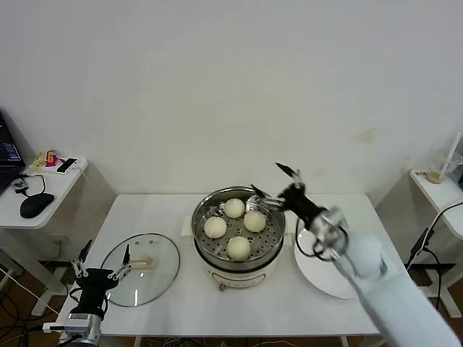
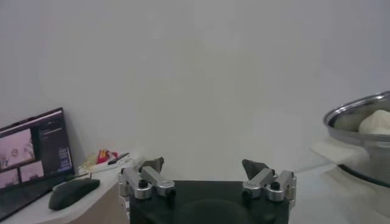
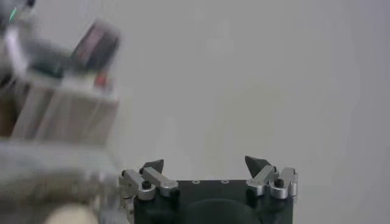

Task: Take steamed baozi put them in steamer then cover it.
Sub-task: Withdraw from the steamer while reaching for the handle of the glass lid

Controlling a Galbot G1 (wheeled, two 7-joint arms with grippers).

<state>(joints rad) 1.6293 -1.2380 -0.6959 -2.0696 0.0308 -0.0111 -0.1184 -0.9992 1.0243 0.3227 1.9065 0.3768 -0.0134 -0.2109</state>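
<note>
Left gripper point(image 1: 101, 261) waits raised at the counter point(image 1: 181, 303) edge, jaws spread, empty, beside the cover point(image 1: 141, 269) lying flat. Centre: all four steamed baozi point(image 1: 239, 248) sit in the steamer point(image 1: 205, 249). Right gripper point(image 1: 273, 181) hangs over its far rim, jaws wide, holding nothing, white plate point(image 1: 318, 275) beneath the arm.

White table point(image 1: 181, 303) carrying the steamer point(image 1: 237, 233) at centre, the glass cover point(image 1: 141, 269) left, a white plate point(image 1: 318, 273) right.
</note>
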